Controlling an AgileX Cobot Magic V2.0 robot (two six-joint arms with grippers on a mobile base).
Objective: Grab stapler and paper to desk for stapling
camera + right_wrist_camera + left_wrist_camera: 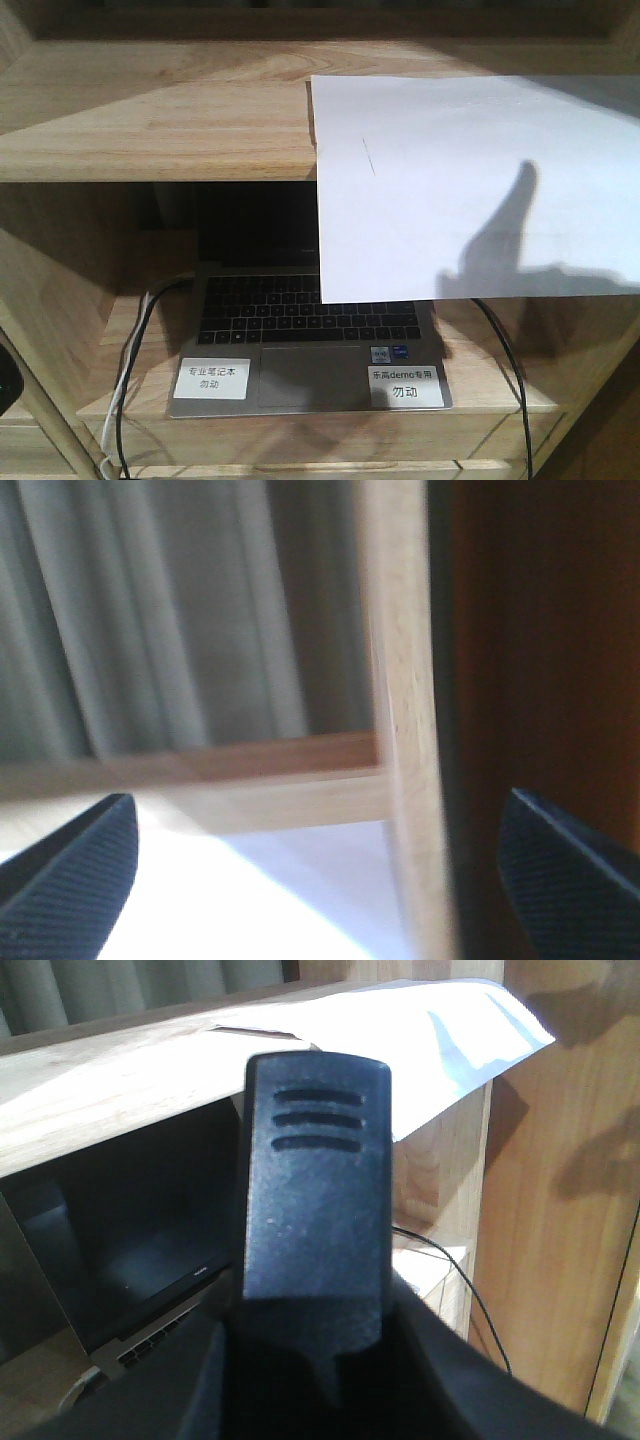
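Light wooden shelving [150, 110] stands in warm light, grey curtains [150, 610] hang behind it.

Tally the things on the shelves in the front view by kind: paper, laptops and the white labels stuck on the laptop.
paper: 1
laptop: 1
white labels: 2
Total: 4
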